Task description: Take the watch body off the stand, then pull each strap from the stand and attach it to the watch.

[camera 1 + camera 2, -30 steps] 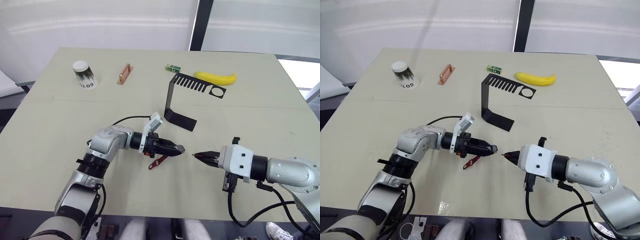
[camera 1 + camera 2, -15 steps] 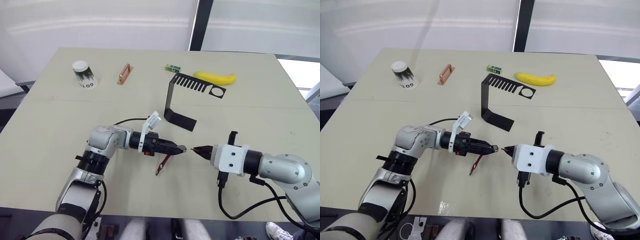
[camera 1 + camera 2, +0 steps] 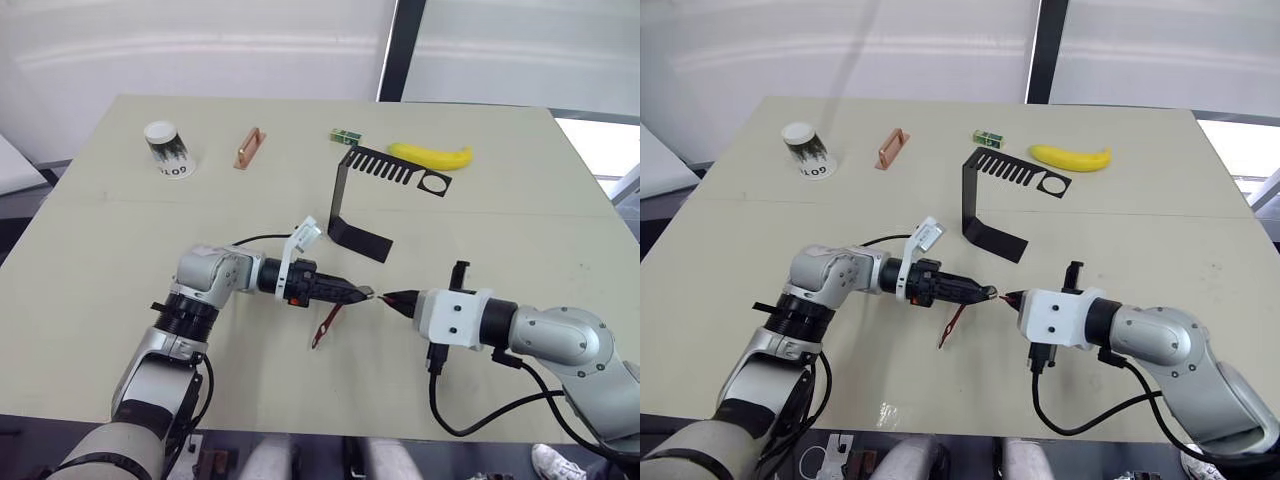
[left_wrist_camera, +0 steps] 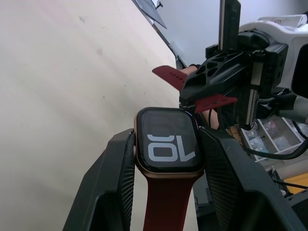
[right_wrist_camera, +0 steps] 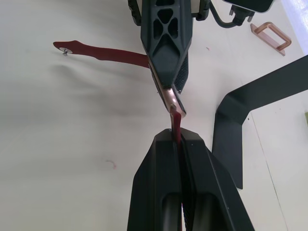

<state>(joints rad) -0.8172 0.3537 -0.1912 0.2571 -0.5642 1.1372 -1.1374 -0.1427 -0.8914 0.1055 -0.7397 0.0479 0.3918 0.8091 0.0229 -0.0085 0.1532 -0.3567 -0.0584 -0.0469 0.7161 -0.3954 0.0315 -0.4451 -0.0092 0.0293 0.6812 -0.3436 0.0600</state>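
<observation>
My left gripper (image 3: 362, 294) is shut on the watch body (image 4: 168, 139), dark screen up with a pale rim. One maroon strap (image 3: 326, 325) is joined to the body and hangs down toward the table. My right gripper (image 3: 392, 299) is shut on the other maroon strap (image 5: 176, 120), whose free end touches the body's edge (image 5: 171, 98). The two grippers meet tip to tip above the table's near middle. The black stand (image 3: 345, 205) stands behind them, its slotted top arm bare.
A white cup (image 3: 167, 148), a copper handle-shaped bar (image 3: 250, 148), a small green block (image 3: 345, 135) and a banana (image 3: 430, 155) lie along the far side of the table. Black cables trail from both wrists.
My right gripper has moved left with its strap until the strap's end reaches the watch body. The left gripper has turned a little, and the hanging strap has swung right.
</observation>
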